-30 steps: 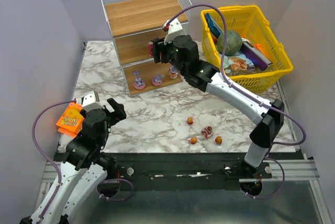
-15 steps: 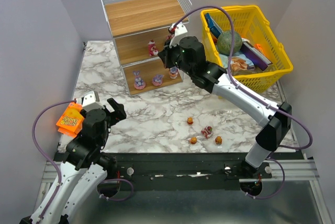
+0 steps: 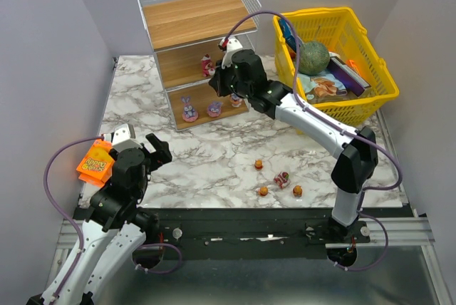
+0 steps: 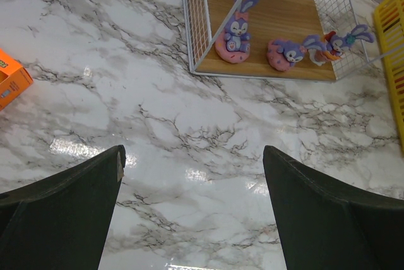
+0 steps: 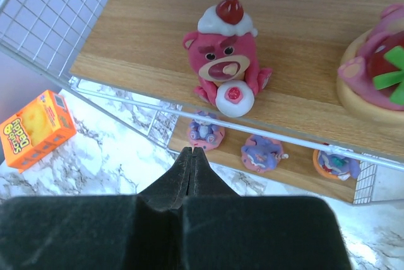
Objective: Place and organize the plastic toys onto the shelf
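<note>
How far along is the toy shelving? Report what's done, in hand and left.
Done: three purple toys sit on the shelf's bottom board, and a pink bear plus another pink toy on the middle board. In hand: nothing; the right gripper is shut and empty at the middle board, the left gripper open and empty. Left: four small toys on the marble table.

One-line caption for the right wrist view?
Shut right end effector faces a pink bear figurine standing on the shelf, middle board.
</note>
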Controlling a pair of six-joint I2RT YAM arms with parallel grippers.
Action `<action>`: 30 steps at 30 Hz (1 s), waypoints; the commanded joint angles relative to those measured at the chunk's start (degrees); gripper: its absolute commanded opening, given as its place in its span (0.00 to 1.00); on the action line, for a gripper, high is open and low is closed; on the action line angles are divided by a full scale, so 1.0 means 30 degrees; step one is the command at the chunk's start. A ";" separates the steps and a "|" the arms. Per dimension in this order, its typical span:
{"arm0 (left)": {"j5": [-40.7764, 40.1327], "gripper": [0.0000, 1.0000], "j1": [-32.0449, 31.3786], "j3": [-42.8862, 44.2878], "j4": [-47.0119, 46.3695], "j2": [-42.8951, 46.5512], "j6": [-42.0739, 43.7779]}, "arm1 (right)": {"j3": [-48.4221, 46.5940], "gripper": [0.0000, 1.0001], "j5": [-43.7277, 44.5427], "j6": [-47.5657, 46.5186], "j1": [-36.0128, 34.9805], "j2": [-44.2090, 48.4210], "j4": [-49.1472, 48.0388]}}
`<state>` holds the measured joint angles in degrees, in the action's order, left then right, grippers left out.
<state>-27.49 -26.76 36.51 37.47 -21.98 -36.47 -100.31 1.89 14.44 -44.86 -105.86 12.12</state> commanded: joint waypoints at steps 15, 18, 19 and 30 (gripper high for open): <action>-0.0858 0.99 -0.0102 0.0222 0.0165 0.0089 -0.0178 | -0.2392 0.01 -0.0367 -0.0183 0.0276 -0.1917 -0.0173; -0.0887 0.99 -0.0102 0.0193 0.0165 0.0089 -0.0178 | -0.2714 0.01 -0.0250 -0.0271 0.0276 -0.2240 -0.0202; -0.0887 0.99 -0.0102 0.0222 0.0194 0.0060 -0.0178 | -0.2860 0.01 -0.0191 -0.0300 0.0276 -0.2270 -0.0173; -0.0975 0.99 -0.0102 0.0222 0.0194 0.0060 -0.0178 | -0.3069 0.01 -0.0075 -0.0446 0.0276 -0.2798 -0.0435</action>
<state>-27.97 -26.76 36.51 37.54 -21.98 -36.49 -108.71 1.65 13.89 -44.40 -112.33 11.64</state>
